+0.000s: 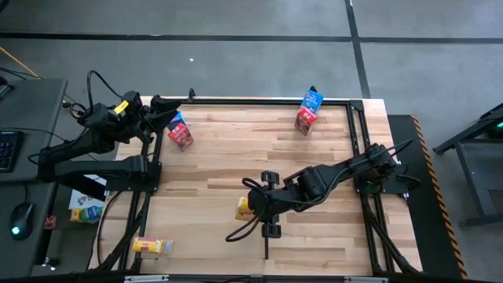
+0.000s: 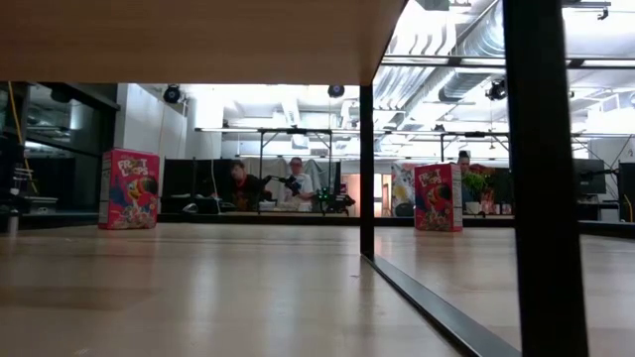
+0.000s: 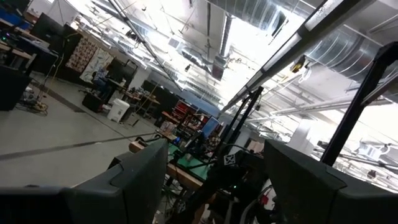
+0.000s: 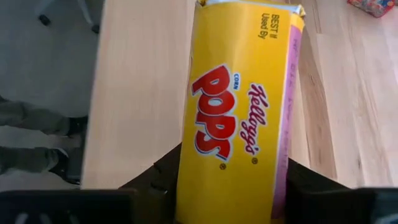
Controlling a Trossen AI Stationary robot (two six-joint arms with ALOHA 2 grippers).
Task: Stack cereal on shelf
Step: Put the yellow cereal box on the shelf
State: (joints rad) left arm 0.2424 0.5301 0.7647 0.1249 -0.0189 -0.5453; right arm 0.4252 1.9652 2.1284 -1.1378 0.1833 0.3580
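My right claw [image 1: 250, 207] has its fingers on both sides of a yellow cereal box [image 4: 239, 118], mid-table near the front. Left claw [image 1: 161, 118] spread open, empty, parked at the back-left corner.

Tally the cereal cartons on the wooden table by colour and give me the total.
Yellow cartons: 2
Red cartons: 2
Blue cartons: 0
Total: 4
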